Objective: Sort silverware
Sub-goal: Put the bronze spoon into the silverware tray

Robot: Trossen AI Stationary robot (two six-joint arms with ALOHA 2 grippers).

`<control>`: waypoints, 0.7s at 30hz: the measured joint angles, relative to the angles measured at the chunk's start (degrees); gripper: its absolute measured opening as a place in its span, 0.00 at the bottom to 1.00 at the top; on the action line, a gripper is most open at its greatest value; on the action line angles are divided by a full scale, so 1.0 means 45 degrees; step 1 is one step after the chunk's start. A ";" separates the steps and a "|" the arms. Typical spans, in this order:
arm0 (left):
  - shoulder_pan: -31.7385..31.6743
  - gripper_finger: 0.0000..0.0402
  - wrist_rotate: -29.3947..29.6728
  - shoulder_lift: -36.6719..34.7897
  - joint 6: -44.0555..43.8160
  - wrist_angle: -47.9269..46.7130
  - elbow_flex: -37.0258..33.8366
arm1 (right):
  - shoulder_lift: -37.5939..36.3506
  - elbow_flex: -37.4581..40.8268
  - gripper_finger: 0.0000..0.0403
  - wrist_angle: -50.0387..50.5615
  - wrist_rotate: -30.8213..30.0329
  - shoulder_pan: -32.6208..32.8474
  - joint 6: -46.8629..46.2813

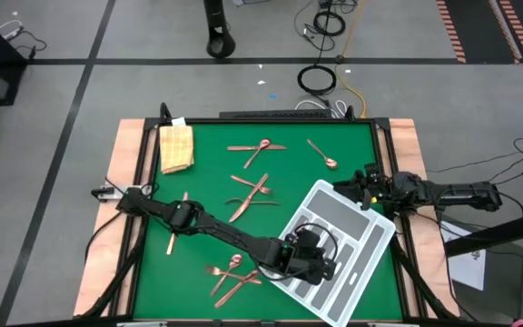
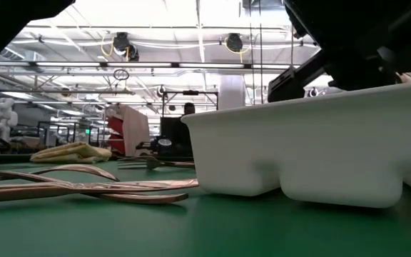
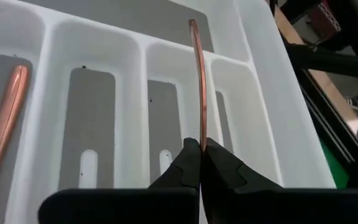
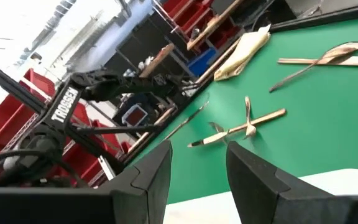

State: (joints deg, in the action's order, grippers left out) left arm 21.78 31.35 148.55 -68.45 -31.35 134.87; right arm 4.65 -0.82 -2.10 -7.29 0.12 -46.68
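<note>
Tray wall fills the right of the table-level picture

The white tray (image 2: 312, 146) stands on the green mat (image 2: 191, 228), its rounded compartment bottoms touching it; dark arm parts (image 2: 355, 43) hang just above its rim, and fingertips show. Beside the tray, copper silverware (image 2: 84, 187) lies flat and crossed on the mat; farther back lie a fork (image 2: 152, 163) and a folded yellow cloth (image 2: 70, 152), with a workshop hall behind

tray (image 1: 357, 238): white-grey, divided, tilted, near right of tabletop (image 1: 207, 191) | cloth (image 1: 176, 146): yellow, folded, far left corner
</note>
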 joint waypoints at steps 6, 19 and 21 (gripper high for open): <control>0.0016 0.02 0.0098 0.0000 0.0388 -0.0352 0.0000 | 0.0216 0.0000 0.36 0.0003 0.0019 0.0000 -0.0005; 0.0024 0.02 -0.0217 0.0208 0.0278 -0.0509 0.0001 | 0.0236 0.0000 0.36 -0.0001 -0.0010 -0.0003 -0.0049; 0.0024 0.02 -0.0428 0.0308 0.0225 -0.0361 -0.0001 | 0.0236 0.0000 0.36 -0.0001 -0.0010 0.0000 -0.0049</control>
State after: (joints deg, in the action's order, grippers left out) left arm 21.89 29.42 149.94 -67.43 -32.98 134.86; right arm 5.72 -0.82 -2.11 -7.33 0.12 -46.89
